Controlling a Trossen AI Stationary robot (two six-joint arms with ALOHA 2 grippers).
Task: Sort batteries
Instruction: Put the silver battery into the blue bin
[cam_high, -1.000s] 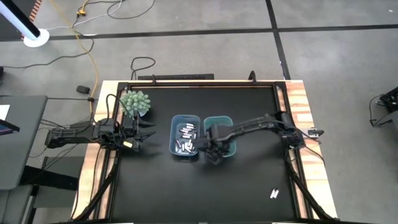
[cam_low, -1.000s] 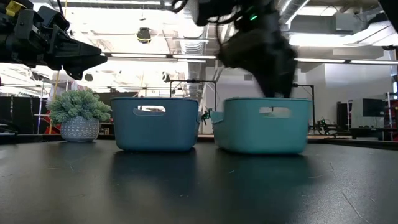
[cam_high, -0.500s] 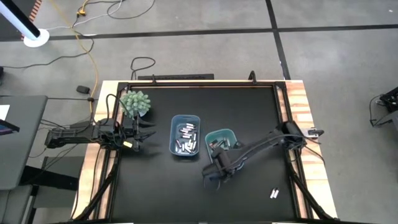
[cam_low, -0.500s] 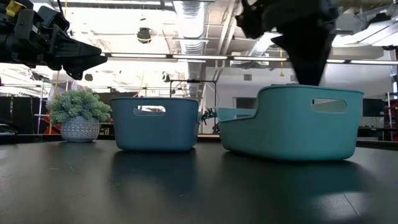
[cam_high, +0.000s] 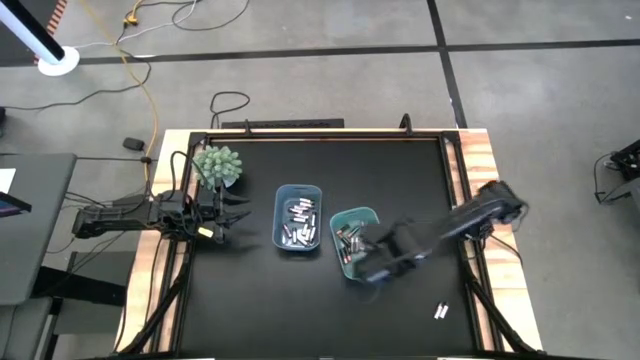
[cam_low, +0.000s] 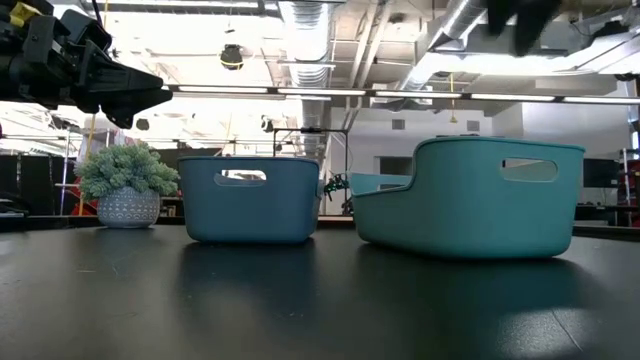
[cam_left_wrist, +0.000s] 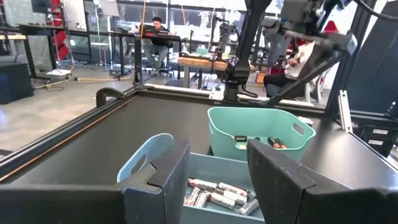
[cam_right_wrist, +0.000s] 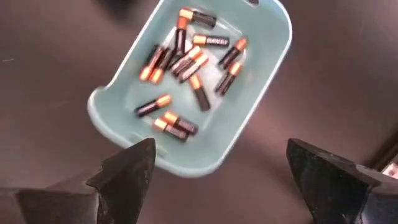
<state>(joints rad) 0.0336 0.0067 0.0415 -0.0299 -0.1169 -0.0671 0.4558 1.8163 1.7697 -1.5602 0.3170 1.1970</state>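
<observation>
A blue bin (cam_high: 298, 220) holds silvery batteries (cam_left_wrist: 217, 194). Beside it, turned askew, a teal bin (cam_high: 352, 240) holds dark batteries with copper ends (cam_right_wrist: 186, 62). Both bins rest on their bases on the black table. My right gripper (cam_right_wrist: 221, 163) hangs open above the teal bin's near end (cam_high: 375, 268), touching nothing; it is only a blur at the top of the low view. My left gripper (cam_high: 240, 212) waits open and level at the table's left, pointing at the blue bin (cam_left_wrist: 214, 186).
Two loose batteries (cam_high: 440, 311) lie near the table's near right corner. A small potted plant (cam_high: 218, 165) stands at the far left. The table has a raised black frame (cam_high: 320, 137). People sit at desks in the room beyond.
My right gripper, low at the teal bin's near end, moved toward the table's near edge, and the bin slid nearer and turned askew. The gripper has then risen clear of the bin and swung toward the right edge. The bin has stayed put for the last half second.
</observation>
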